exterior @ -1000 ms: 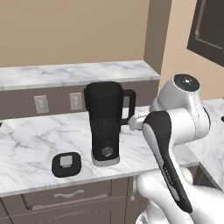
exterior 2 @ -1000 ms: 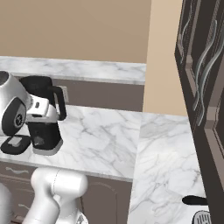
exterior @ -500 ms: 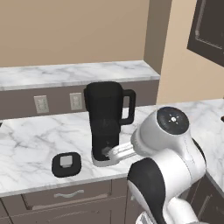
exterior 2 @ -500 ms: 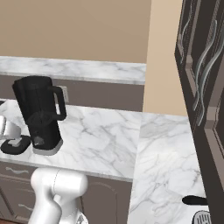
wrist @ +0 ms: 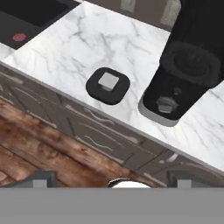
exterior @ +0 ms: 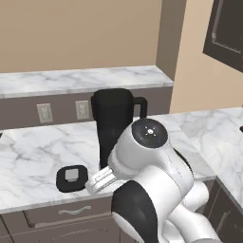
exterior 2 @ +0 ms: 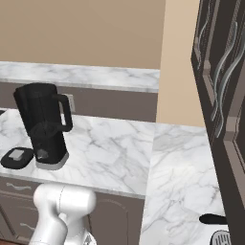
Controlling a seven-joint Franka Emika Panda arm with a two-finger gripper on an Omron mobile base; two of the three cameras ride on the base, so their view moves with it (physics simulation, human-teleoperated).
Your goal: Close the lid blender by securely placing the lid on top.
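Note:
The lid (wrist: pixel 108 85), a flat black rounded square with a grey knob, lies on the marble counter left of the blender (wrist: pixel 177 94); it also appears as lid (exterior: pixel 72 178) and lid (exterior 2: pixel 16 157). The tall black blender (exterior: pixel 114 124), also blender (exterior 2: pixel 43 125), stands upright with its jar top uncovered and its handle to the right. My gripper (wrist: pixel 111 180) is open, hovering off the counter's front edge and looking down at the lid. Its two fingertips (wrist: pixel 41 178) stand far apart with nothing between them. My arm's white wrist (exterior: pixel 98 179) is just right of the lid.
A black cooktop (wrist: pixel 26 17) lies left of the lid. Wall outlets (exterior: pixel 45 113) sit behind the counter, and drawers (wrist: pixel 100 140) run below its front edge. A dark cabinet (exterior 2: pixel 220 95) stands at the right, with a small black object (exterior 2: pixel 213 219) on the counter beneath it.
The arm has swung down and to the left, from beside the blender's handle to the counter's front edge by the lid. Lid and blender have not moved.

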